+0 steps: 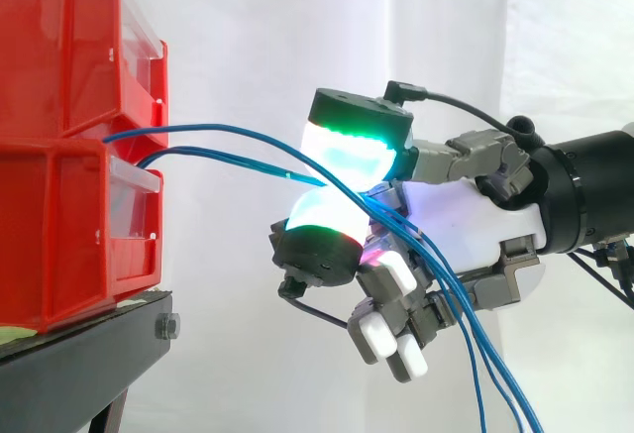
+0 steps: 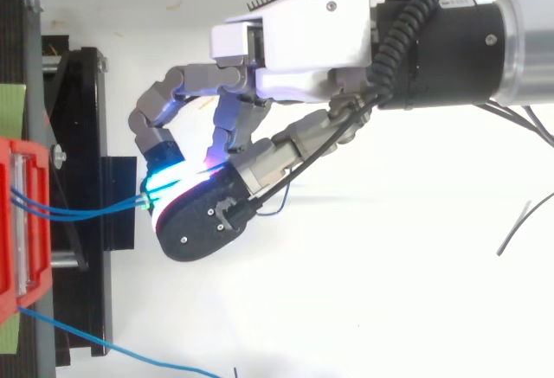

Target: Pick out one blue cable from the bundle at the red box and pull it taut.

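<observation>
**A:** What stands at the left?

**B:** Stacked red bins (image 1: 59,225) of glossy moulded plastic, boxy, with clear front lips. They sit on a matt black stand (image 1: 79,349) that has a hex bolt in its edge. A white curtain (image 1: 248,37) hangs in soft folds behind.

**A:** And the cable?

**B:** Thin, smooth blue cables (image 1: 213,127) leave the bin fronts and arc rightward through the air. They meet at the hand, then run on past the palm and slope down towards the lower right. From above, another blue strand trails away from the bin along the lower edge.

**A:** How are the fingers (image 1: 349,156) set?

**B:** Two thick, drum-shaped pads, black-capped and glowing white with green and cyan, are pressed together, one above the other. They pinch the blue cables where the strands meet. I cannot tell how many strands lie in the pinch. The other fingers curl below, showing blocky white tips.

**A:** Further right?

**B:** The hand (image 1: 475,225) has grey jointed links and a smooth white palm shell, mounted on a round black wrist.
</observation>
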